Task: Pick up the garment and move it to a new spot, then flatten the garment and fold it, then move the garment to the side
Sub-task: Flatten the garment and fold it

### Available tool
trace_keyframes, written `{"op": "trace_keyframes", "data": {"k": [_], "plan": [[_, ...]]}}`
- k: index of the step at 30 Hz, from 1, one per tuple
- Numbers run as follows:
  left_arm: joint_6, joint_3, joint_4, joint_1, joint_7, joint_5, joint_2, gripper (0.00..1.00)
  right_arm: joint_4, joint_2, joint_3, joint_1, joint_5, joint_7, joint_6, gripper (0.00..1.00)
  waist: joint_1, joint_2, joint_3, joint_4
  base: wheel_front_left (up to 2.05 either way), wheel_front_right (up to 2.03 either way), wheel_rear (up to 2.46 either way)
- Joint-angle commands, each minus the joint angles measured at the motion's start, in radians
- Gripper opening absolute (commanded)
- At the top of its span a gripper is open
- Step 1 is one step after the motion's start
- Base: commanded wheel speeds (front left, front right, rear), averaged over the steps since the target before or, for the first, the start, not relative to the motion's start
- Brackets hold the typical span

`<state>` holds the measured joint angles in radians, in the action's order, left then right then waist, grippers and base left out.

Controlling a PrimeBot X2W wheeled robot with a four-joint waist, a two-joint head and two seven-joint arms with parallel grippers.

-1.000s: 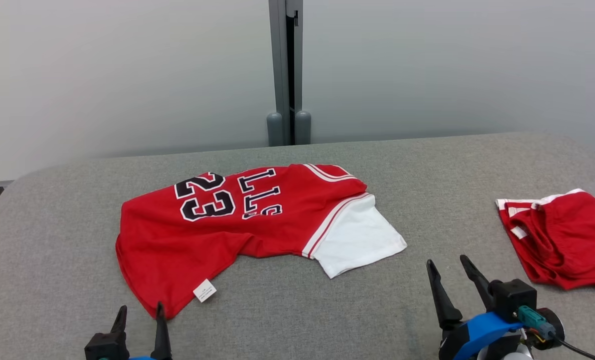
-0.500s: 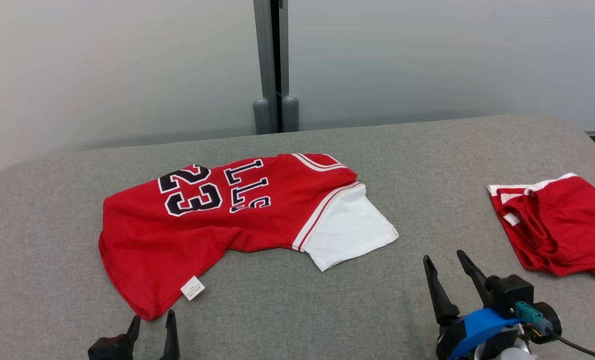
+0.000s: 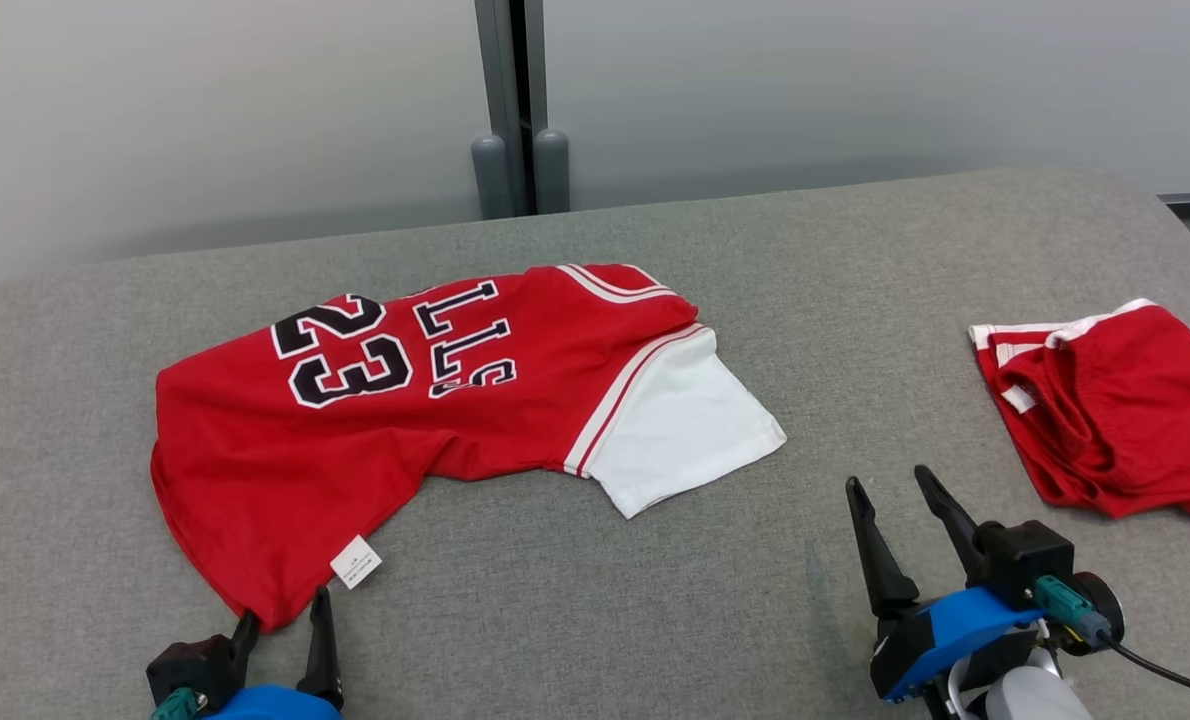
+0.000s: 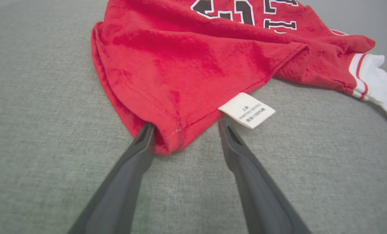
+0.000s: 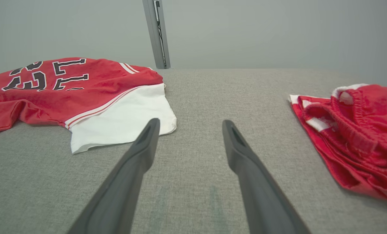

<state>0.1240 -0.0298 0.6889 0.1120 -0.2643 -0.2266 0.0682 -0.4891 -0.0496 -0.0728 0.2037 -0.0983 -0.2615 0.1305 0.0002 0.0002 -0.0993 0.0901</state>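
Note:
The garment (image 3: 405, 420) is a red jersey with a black "23" and a white sleeve (image 3: 675, 430), lying crumpled on the grey table (image 3: 855, 300). My left gripper (image 3: 285, 608) is open at the garment's near hem corner. In the left wrist view that red corner (image 4: 167, 143) lies between the open fingers of the left gripper (image 4: 185, 125), next to the white label (image 4: 247, 110). My right gripper (image 3: 887, 478) stands open over bare table, near the sleeve's right side. The right wrist view shows the right gripper (image 5: 191, 122) with nothing between its fingers, and the garment (image 5: 66, 87) to its left.
A second red piece with white trim (image 3: 1105, 400) lies bunched at the table's right edge, also in the right wrist view (image 5: 353, 130). A grey post (image 3: 512, 110) stands behind the table against a pale wall. Bare grey cloth lies between the two red pieces.
The head camera has moved, shifting the whole picture left and up. The left gripper has closed in on the garment's near corner, which now sits between its fingers. Both grippers stay open.

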Motion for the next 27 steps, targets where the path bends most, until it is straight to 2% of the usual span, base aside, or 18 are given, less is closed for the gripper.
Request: {"op": "trace_keyframes", "data": {"k": [1, 6, 7, 8, 9, 10, 15, 27], "plan": [[0.006, -0.006, 0.005, 0.015, 0.0, 0.001, 0.011, 1.0, 0.007, -0.002, -0.001, 0.017, -0.002, -0.005, 0.0, 1.0, -0.0002, -0.0002, -0.005, 0.0, 0.0, 0.0, 0.0], [0.009, -0.007, 0.013, 0.026, 0.0, -0.003, 0.013, 0.99, 0.01, -0.002, 0.0, 0.021, -0.005, -0.005, 0.0, 1.0, -0.0002, -0.0002, -0.015, 0.004, 0.0, 0.0, 0.0], [0.009, -0.006, 0.016, 0.028, 0.0, -0.005, 0.013, 0.81, 0.011, -0.002, 0.0, 0.023, -0.006, -0.005, 0.0, 1.0, -0.0002, -0.0002, -0.016, 0.004, 0.0, 0.0, 0.0], [0.009, -0.004, 0.019, 0.03, 0.0, -0.008, 0.013, 0.41, 0.011, -0.002, -0.001, 0.024, -0.007, -0.005, 0.0, 1.0, -0.0002, -0.0002, -0.018, 0.004, 0.0, 0.0, 0.0], [0.01, -0.003, 0.021, 0.032, 0.0, -0.011, 0.013, 0.09, 0.012, -0.003, -0.001, 0.024, -0.007, -0.005, 0.0, 1.0, -0.0002, -0.0002, -0.02, 0.003, 0.0, 0.0, 0.0], [0.01, 0.001, 0.022, 0.035, 0.0, -0.012, 0.014, 0.0, 0.012, -0.002, -0.002, 0.024, -0.006, -0.005, 0.0, 1.0, -0.0002, -0.0002, -0.023, 0.002, 0.0, 0.0, 0.0], [0.007, 0.015, 0.015, 0.046, 0.0, -0.03, 0.025, 0.0, -0.012, -0.002, -0.011, 0.045, -0.01, -0.005, 0.0, 1.0, -0.0002, -0.0002, -0.044, -0.016, 0.0, 0.0, 0.0], [0.007, 0.101, -0.011, 0.084, 0.0, -0.063, 0.048, 0.0, -0.225, -0.003, 0.013, 0.213, 0.004, -0.005, 0.0, 1.0, -0.0002, -0.0002, -0.114, -0.095, 0.0, 0.0, 0.0]]}}
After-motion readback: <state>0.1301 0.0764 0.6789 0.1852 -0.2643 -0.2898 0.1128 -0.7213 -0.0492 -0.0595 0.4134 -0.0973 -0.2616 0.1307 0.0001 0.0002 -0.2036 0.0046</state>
